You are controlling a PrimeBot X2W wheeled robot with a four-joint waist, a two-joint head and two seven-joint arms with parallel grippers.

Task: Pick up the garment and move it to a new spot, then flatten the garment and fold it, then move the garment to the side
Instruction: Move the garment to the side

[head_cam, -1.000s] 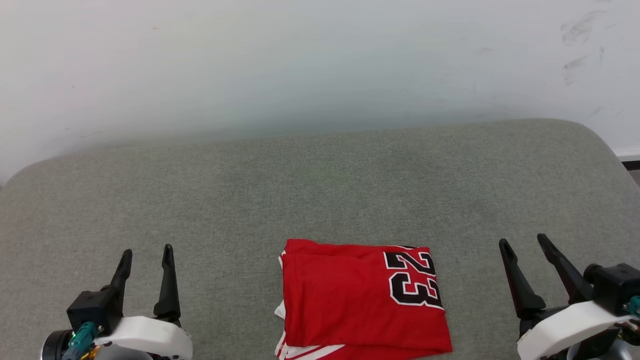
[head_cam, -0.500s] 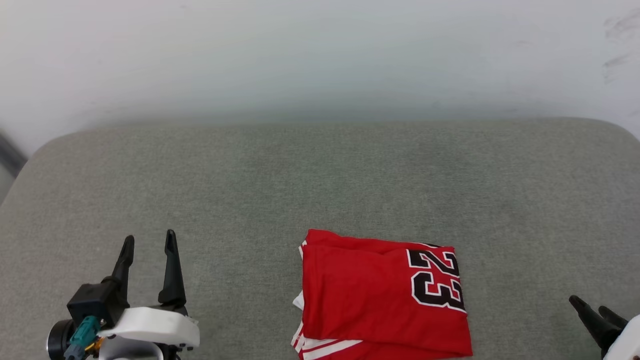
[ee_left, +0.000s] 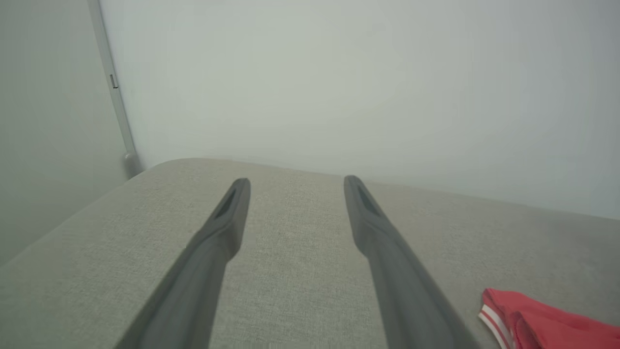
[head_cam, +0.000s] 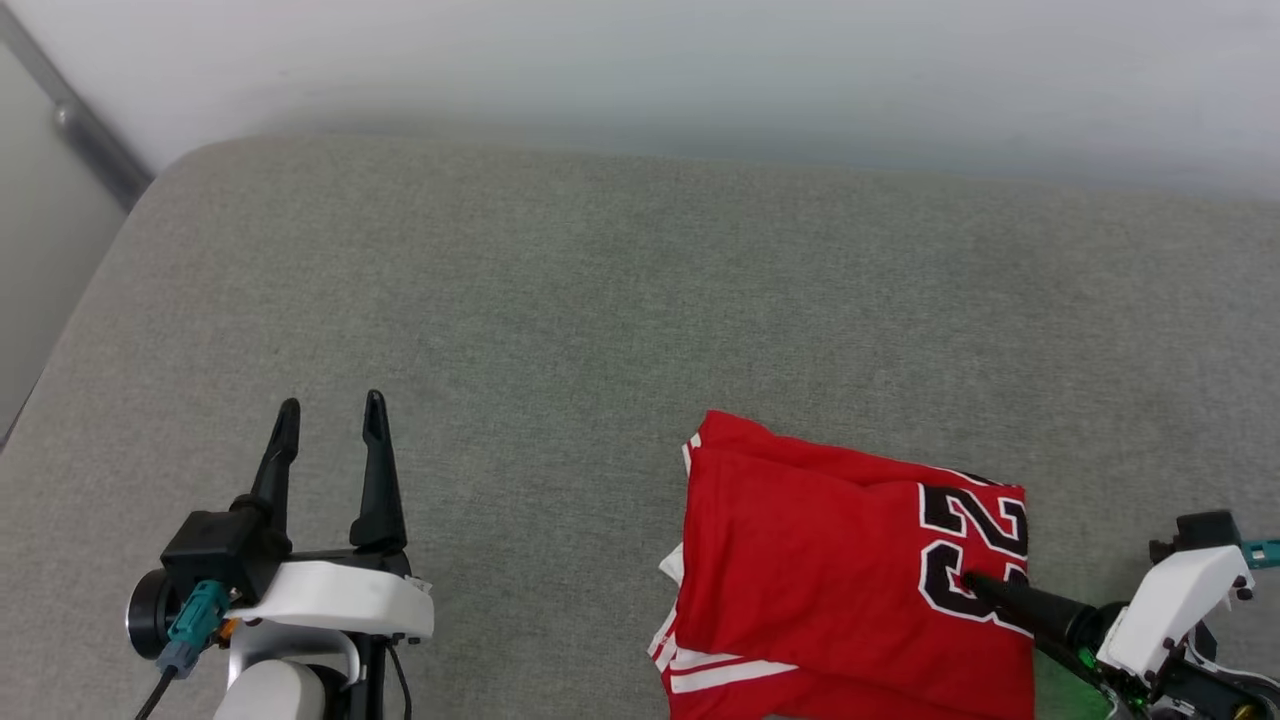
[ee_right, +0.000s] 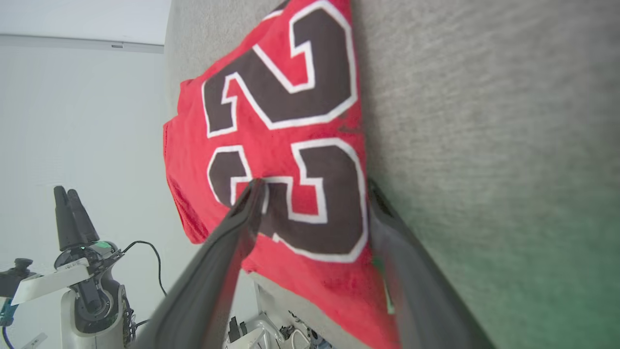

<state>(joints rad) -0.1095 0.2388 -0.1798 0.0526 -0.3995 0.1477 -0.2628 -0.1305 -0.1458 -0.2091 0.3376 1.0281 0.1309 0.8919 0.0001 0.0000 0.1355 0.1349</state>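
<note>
Garment point(head_cam: 830, 560), red jersey with black white-outlined 23, lies folded on grey cushion point(head_cam: 560, 300), toward near right part. We see right gripper point(ee_right: 315, 185) at garment's right edge, fingers spread: one finger across numerals, other along cloth edge where it meets cushion. We cannot tell whether either finger slips beneath cloth. Left gripper point(head_cam: 331, 401) hovers well apart to left, above cushion, fingers spread too. White striped trim shows at garment's near left corner. Pale wall point(head_cam: 700, 60) behind cushion.
</note>
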